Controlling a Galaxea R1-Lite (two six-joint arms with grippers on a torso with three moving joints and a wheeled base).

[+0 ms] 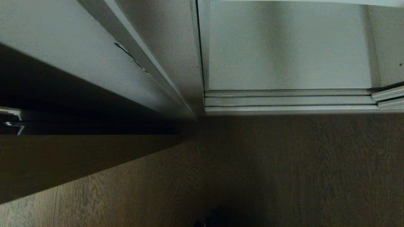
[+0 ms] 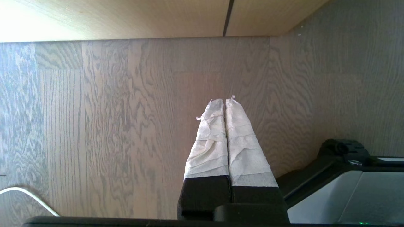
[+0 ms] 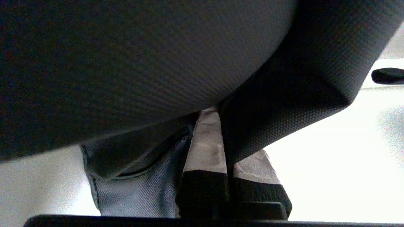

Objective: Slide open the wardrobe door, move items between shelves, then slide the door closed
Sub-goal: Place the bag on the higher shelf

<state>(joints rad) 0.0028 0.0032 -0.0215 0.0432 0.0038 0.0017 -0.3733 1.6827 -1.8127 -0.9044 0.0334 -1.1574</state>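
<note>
Right hand (image 3: 221, 126) clamping black bundle (image 3: 142, 63), wood floor (image 1: 284, 173)

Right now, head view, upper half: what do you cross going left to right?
Pale angled panel → dark slot-like mark on it → grey upright divider → open white compartment → end of a sliding rail piece.

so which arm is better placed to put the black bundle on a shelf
Right. Its end effector is shut on the black fabric bundle, while the left end effector is shut on nothing, over the wood floor.

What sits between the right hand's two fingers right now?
A fold of the black fabric bundle, pinched between the right hand fingers; the right wrist view shows it.
</note>
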